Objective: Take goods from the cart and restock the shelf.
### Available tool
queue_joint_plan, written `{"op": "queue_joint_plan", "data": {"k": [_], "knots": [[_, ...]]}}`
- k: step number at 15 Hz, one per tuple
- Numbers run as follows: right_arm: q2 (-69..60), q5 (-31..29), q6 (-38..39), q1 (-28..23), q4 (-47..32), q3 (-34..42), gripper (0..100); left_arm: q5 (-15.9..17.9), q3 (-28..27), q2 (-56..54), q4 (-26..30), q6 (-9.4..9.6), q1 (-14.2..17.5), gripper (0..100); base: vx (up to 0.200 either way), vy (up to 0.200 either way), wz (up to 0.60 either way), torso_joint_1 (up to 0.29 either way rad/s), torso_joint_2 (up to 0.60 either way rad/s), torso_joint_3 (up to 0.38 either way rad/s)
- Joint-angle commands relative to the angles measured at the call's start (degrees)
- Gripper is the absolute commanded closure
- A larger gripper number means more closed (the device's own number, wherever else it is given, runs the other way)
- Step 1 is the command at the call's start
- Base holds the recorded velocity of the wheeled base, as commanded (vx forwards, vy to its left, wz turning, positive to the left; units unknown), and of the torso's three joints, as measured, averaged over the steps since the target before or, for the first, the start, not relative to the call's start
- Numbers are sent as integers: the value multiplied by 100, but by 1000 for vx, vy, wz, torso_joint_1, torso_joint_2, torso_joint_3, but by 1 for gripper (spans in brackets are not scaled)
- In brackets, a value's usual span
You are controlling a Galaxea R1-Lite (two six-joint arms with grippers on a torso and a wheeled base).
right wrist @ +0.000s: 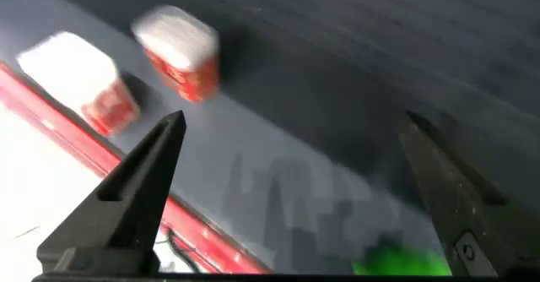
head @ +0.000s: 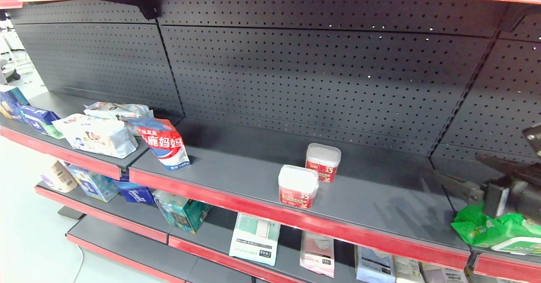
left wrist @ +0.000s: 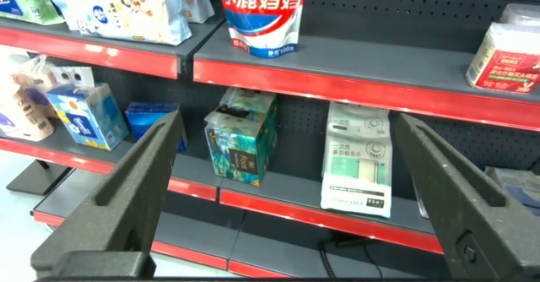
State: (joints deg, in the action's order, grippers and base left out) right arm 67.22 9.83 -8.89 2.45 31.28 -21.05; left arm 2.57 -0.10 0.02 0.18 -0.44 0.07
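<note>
My right gripper (head: 456, 165) hovers open over the right end of the middle shelf (head: 236, 168), with nothing between its fingers. Just below it lies a green soft pack (head: 486, 228) at the shelf's right end, also seen as the green pack (right wrist: 401, 261) in the right wrist view. Two red tubs with white lids (head: 298, 186) (head: 323, 162) stand mid-shelf, left of that gripper (right wrist: 293, 122). My left gripper (left wrist: 288, 120) is open and holds nothing, in front of the lower shelves, facing a teal tissue box (left wrist: 242, 136) and a white pack (left wrist: 359, 159).
A red, white and blue pouch (head: 165, 143) and a white wipes pack (head: 97, 135) sit on the shelf's left part, with blue packs (head: 38, 120) further left. The stretch of shelf (head: 380, 198) between tubs and green pack is bare. Lower shelves hold several boxes and packs.
</note>
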Motion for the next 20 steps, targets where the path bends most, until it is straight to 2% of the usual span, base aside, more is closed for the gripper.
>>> {"op": "queue_joint_plan", "data": {"k": [1,2,3,8,9,10,11,20], "knots": [[-2890,-446,19,-394,-1441,699,0,-2,1,-2,-1,0,1,0,0,0,0,0,0,0],[-3013,-482,19,-394,-1528,717,0,6,1,-2,-1,0,1,0,0,0,0,0,0,0],[-4173,-271,194,-359,-2205,875,0,-2,1,-2,-1,-9,1,0,0,0,0,0,0,0],[-6537,-262,449,-333,-3093,1763,0,6,1,-2,-1,0,1,0,0,0,0,0,0,0],[-6722,-482,414,-236,-2926,2097,0,6,1,-2,-1,0,1,0,0,0,0,0,0,0],[-6722,-1018,572,-236,-2952,2105,0,6,1,-2,-1,0,1,0,0,0,0,0,0,0],[-6713,-1281,748,-236,-3093,2105,0,-2,1,-2,-1,0,1,0,0,0,0,0,0,0],[-6713,-1299,897,-236,-3137,2097,0,15,1,-2,-1,9,1,0,0,0,0,0,0,0]]}}
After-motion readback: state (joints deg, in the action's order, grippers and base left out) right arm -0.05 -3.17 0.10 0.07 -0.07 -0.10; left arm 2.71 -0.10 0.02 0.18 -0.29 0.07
